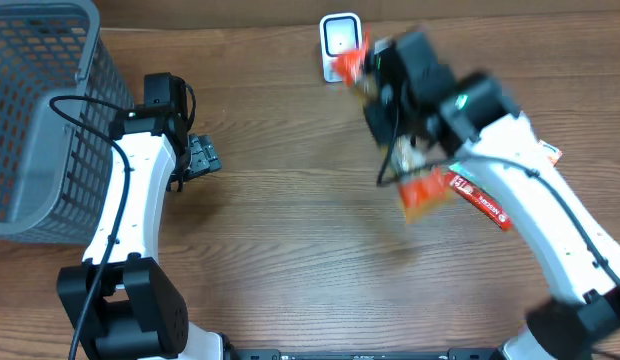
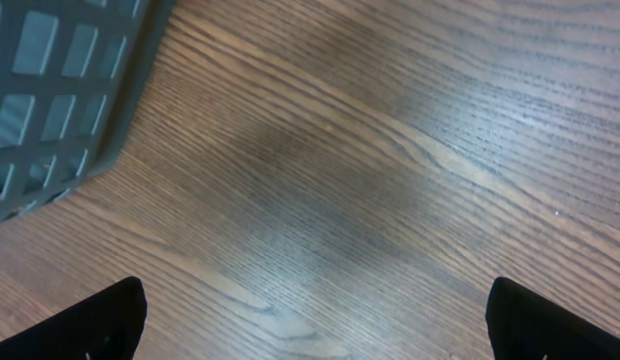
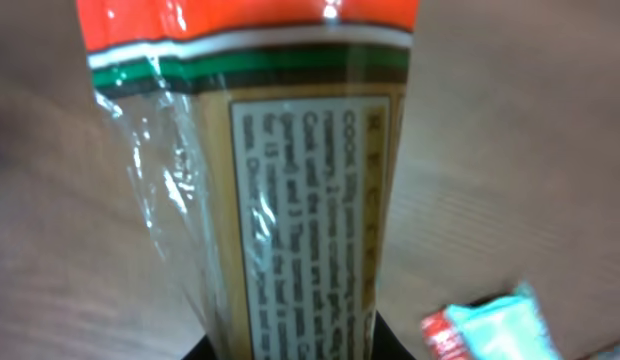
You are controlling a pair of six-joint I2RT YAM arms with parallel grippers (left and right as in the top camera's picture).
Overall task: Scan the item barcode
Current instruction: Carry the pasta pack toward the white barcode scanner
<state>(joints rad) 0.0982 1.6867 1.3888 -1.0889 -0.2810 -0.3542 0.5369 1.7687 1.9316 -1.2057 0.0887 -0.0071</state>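
My right gripper (image 3: 295,350) is shut on a long clear packet (image 3: 290,200) with an orange end, green and white stripes and a printed label facing the wrist camera. In the overhead view this packet (image 1: 426,192) is blurred and hangs above the table at the right of centre. One orange end is close to the white scanner (image 1: 340,45), which stands at the far edge. No barcode shows. By the basket, my left gripper (image 2: 315,330) is open over bare wood and holds nothing.
A grey mesh basket (image 1: 40,110) fills the far left corner, and its corner shows in the left wrist view (image 2: 60,90). A small red packet (image 1: 480,202) lies on the table under the right arm, red and teal in the right wrist view (image 3: 490,325).
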